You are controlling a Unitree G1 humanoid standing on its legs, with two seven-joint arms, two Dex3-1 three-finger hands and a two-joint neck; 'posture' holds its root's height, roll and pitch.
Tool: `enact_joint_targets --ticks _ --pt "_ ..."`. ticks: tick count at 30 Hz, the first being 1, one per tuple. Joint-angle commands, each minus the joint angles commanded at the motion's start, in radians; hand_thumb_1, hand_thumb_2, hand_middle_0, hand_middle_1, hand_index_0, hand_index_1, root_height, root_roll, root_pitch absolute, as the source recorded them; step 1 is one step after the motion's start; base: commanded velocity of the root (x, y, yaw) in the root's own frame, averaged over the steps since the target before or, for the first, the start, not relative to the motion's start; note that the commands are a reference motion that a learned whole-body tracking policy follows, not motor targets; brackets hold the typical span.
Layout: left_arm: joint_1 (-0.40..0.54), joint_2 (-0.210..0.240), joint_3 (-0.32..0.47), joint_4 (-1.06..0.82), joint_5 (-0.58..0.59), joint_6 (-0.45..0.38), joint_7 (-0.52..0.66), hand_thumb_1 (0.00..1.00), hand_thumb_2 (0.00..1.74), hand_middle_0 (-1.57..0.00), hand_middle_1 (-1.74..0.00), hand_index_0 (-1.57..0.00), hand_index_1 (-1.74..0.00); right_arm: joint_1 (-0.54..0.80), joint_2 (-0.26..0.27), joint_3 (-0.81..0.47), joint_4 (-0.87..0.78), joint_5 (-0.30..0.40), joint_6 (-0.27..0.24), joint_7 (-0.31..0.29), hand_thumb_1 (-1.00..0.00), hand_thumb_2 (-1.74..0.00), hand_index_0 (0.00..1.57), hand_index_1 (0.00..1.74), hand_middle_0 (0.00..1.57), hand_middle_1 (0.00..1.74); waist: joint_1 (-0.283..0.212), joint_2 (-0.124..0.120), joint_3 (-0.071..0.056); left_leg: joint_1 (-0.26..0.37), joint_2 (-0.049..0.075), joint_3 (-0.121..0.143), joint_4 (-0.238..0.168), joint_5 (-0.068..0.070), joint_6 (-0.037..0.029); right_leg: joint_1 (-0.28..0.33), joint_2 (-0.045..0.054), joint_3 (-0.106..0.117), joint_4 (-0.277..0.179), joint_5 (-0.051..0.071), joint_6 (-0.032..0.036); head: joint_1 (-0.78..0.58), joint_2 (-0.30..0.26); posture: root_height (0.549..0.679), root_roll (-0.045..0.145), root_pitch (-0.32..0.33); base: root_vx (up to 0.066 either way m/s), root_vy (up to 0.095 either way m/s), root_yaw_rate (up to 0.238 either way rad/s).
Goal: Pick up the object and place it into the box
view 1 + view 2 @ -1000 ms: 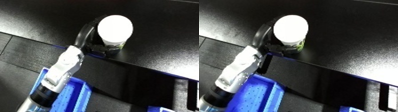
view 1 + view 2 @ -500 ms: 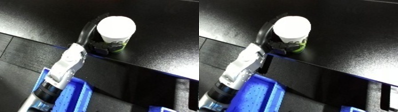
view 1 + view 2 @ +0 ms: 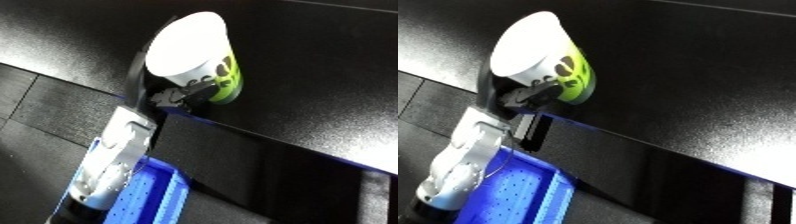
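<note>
While its forearm reaches up from the lower left, the left hand point(image 3: 169, 95) curls its fingers round a white and green cup point(image 3: 200, 62), tilted, apparently just off the dark surface point(image 3: 338, 75). A blue bin point(image 3: 513, 192) lies below.

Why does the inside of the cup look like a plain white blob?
In the left eye view the cup mouth is blown out by glare, hiding its inside; the right eye view shows the same, plus a bright sheen on the black table. The left hand stays dark.
</note>
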Motion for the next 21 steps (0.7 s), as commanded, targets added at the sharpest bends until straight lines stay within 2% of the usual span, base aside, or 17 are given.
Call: enact_joint_targets --ticks 5,10,16,21 --pt "0.101 0.019 0.126 -0.040 0.038 -0.094 0.025 1.00 1.74 -1.57 -1.74 -1.57 -1.74 0.032 0.004 -0.032 0.000 0.009 -0.017 0.013 0.00 0.00 0.00 0.00 0.00 0.00 0.026 0.008 0.000 0.002 -0.008 -0.010 -0.005 0.004 -0.0015 0.006 -0.0043 -0.008 0.005 -0.010 -0.0091 0.012 0.009 0.603 0.039 -0.041 -0.015 -0.007 0.104" --pt "0.190 0.040 0.248 0.035 0.052 -0.173 0.088 1.00 1.74 -1.57 -1.74 -1.57 -1.74 0.051 0.002 -0.051 -0.010 0.020 -0.018 0.020 0.00 0.00 0.00 0.00 0.00 0.00 0.044 0.012 0.000 0.006 -0.011 -0.017 -0.008 0.008 -0.0035 0.015 -0.0069 -0.014 0.005 -0.017 -0.0148 -0.005 0.017 0.604 0.041 -0.041 -0.006 0.000 0.077" --pt "0.325 0.026 0.341 0.241 0.085 -0.256 0.150 1.00 1.74 -1.57 -1.74 -1.57 -1.74 0.058 0.003 -0.057 -0.030 0.020 -0.007 0.001 0.00 0.00 0.00 0.00 0.00 0.00 0.059 0.019 0.000 0.006 -0.019 -0.023 -0.006 0.009 -0.0020 0.025 -0.0074 -0.019 0.003 -0.028 -0.0218 -0.078 0.011 0.603 0.045 -0.041 -0.005 0.019 0.038" --pt "0.414 0.038 0.382 0.485 0.028 -0.338 0.203 1.00 1.74 -1.57 -1.74 -1.57 -1.74 0.057 -0.007 -0.054 -0.035 0.012 0.008 -0.011 0.00 0.00 0.00 0.00 0.00 0.00 0.063 0.024 0.000 0.002 -0.022 -0.021 0.002 0.009 0.0006 0.031 -0.0059 -0.020 0.002 -0.040 -0.0258 -0.207 -0.008 0.603 0.049 -0.041 -0.010 0.045 0.023"
